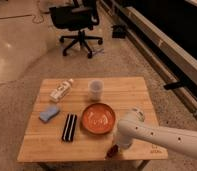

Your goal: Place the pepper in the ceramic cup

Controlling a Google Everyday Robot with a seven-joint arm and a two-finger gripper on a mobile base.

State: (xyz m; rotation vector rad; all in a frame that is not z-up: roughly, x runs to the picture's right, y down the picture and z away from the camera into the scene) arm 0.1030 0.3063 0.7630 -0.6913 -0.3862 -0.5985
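Going left to right on the wooden counter: blue sponge; white bottle lying on its side, label too blurry to read; flat black thing; ceramic cup upright near the back; orange-red bowl; pepper at the front edge, right under the gripper; can't tell if it's clamped on it; the white arm reaches in low from the right, wrist bent down.
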